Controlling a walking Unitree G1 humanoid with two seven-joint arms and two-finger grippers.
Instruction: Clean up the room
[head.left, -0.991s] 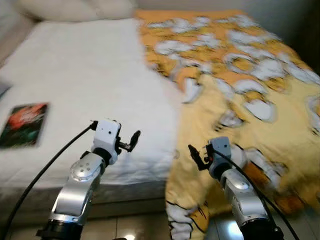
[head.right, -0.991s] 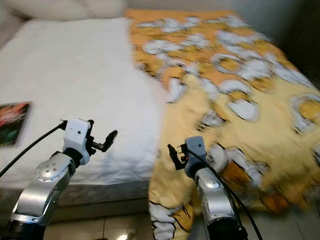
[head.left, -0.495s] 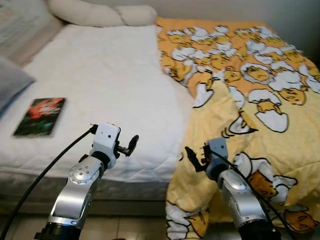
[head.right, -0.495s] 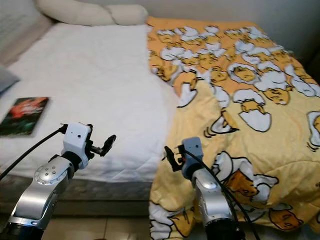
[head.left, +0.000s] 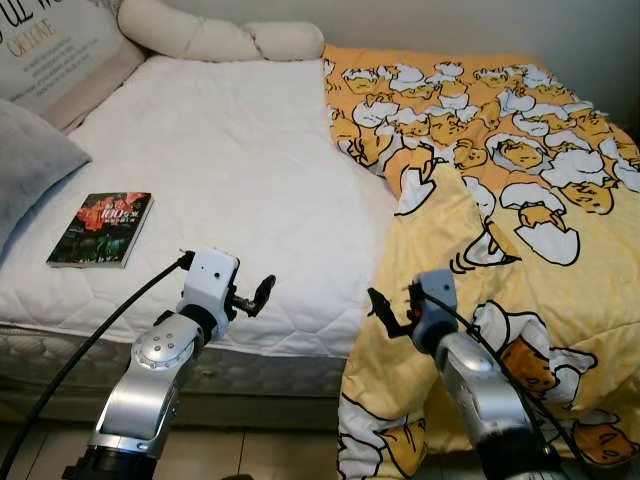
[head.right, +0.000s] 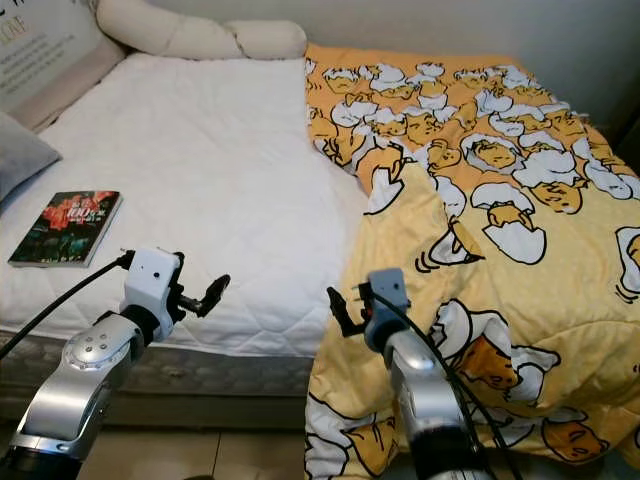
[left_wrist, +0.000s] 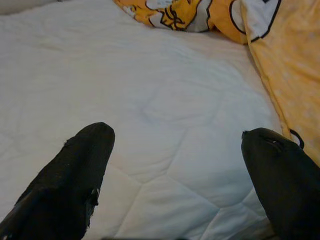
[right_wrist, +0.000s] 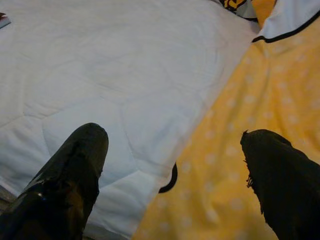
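A yellow duvet (head.left: 520, 180) printed with egg cartoons covers the right half of the bed and hangs over its foot edge. The left half is bare white quilted sheet (head.left: 230, 170). A dark book (head.left: 101, 228) lies flat on the sheet near the left edge. My left gripper (head.left: 258, 295) is held out over the near edge of the sheet, open, with nothing between its fingers (left_wrist: 90, 150). Beside it, my right gripper (head.left: 392, 312) hovers where the duvet's edge meets the sheet, also open and empty, one finger (right_wrist: 85, 150) over sheet, the other over duvet.
A grey pillow (head.left: 30, 170) and a lettered cushion (head.left: 60, 50) lie at the bed's left. A long cream bolster (head.left: 215, 38) runs along the head. The mattress side (head.left: 280, 372) and tiled floor (head.left: 260, 455) are below my arms.
The whole picture has shifted and sharpened as the camera moved, so more of the bed's head and the pillows show. Both arms have shifted and turned a little, fingers still apart.
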